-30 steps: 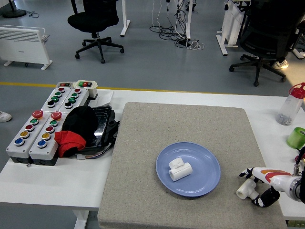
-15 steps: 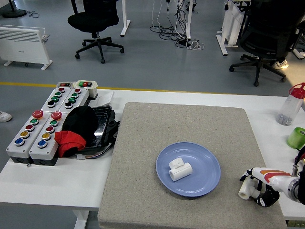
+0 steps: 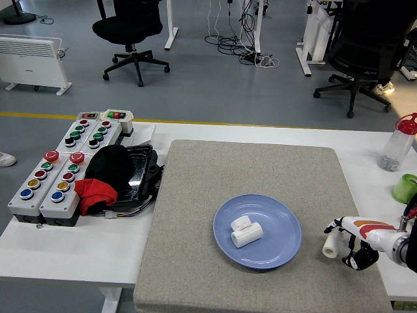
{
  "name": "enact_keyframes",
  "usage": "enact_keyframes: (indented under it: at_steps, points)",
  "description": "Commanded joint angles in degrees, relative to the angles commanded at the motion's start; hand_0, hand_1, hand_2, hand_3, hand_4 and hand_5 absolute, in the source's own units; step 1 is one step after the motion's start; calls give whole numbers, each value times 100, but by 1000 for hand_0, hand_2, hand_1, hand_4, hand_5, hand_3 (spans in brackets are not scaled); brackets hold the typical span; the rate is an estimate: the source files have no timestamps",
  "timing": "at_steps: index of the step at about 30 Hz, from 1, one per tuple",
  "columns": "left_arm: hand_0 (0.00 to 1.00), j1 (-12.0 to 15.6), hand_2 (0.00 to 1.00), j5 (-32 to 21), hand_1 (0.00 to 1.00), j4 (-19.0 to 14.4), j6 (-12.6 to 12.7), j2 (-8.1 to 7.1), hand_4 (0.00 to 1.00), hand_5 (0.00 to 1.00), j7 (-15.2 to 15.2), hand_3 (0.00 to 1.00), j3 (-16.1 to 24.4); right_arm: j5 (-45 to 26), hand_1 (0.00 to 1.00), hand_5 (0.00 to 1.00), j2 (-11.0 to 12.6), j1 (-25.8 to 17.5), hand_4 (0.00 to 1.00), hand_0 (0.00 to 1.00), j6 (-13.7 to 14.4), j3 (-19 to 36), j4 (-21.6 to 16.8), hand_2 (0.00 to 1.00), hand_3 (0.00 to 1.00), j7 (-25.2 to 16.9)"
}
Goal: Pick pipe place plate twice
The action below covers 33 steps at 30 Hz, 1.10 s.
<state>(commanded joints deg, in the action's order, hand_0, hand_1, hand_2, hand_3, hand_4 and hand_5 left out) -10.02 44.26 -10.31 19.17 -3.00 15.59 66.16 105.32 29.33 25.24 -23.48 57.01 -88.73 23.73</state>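
While gripped, white pipe (image 3: pixel 330 244) within right hand (image 3: pixel 352 242).

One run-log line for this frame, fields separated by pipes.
right hand: shut on white pipe fitting, beside round blue plate | first white pipe piece: on plate | left hand: unseen

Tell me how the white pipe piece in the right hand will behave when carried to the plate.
The pipe piece looks like rigid plastic, so probably stiff and light. Its smooth round surface may slip in the right hand. On the plate it might roll.
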Motion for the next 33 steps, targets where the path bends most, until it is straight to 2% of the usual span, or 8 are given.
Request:
enact_keyframes:
  at_steps: [5,14,19,27,28,33]
  points:
    - [721,14,727,5,761,0,-1,4,415,998,3,683,-1,34,443,127,-82,94,616,371,75,47,-23,487,688,-49]
    - [721,24,727,-11,761,0,-7,0,415,998,4,683,-21,17,443,121,-313,525,606,372,133,-85,-91,489,687,-129]
    - [721,9,726,-54,760,0,-5,-4,415,998,-5,683,-42,-4,445,114,-581,874,599,375,139,-423,12,491,686,-144]
    - [721,-10,726,-103,760,0,-2,-5,415,998,-13,683,-68,-47,454,111,-909,1144,597,385,271,-957,301,496,689,-230]
    - [721,-11,726,-104,761,0,-2,-5,415,998,-14,683,-70,-48,540,116,-921,1152,600,488,281,-986,317,563,718,-235]
    - [721,-20,726,-99,761,0,-2,-10,415,998,-16,683,-66,-6,540,116,-988,1196,600,488,337,-1212,466,563,718,-307]
